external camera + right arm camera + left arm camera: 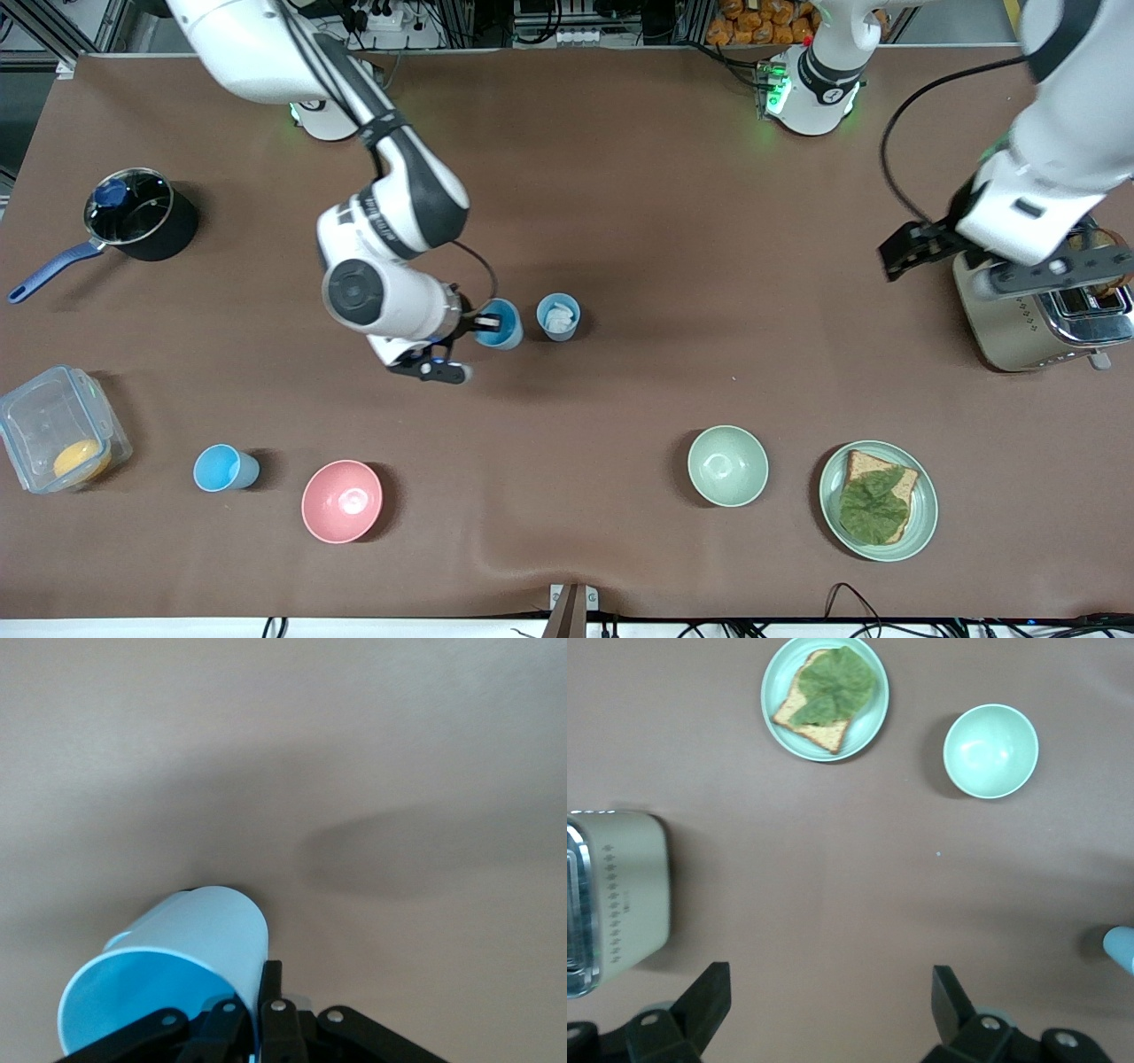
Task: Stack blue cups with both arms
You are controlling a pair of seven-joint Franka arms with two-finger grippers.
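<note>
My right gripper is shut on the rim of a bright sky-blue cup, one finger inside and one outside; the right wrist view shows this grip on the cup, held up above the table. A paler grey-blue cup with white crumpled material inside stands right beside it, toward the left arm's end. Its edge shows in the left wrist view. Another sky-blue cup stands beside the pink bowl. My left gripper is open and empty, up over bare table next to the toaster.
A black pot with a blue handle and a clear plastic box are at the right arm's end. A pale green bowl and a plate with bread and lettuce lie nearer the front camera.
</note>
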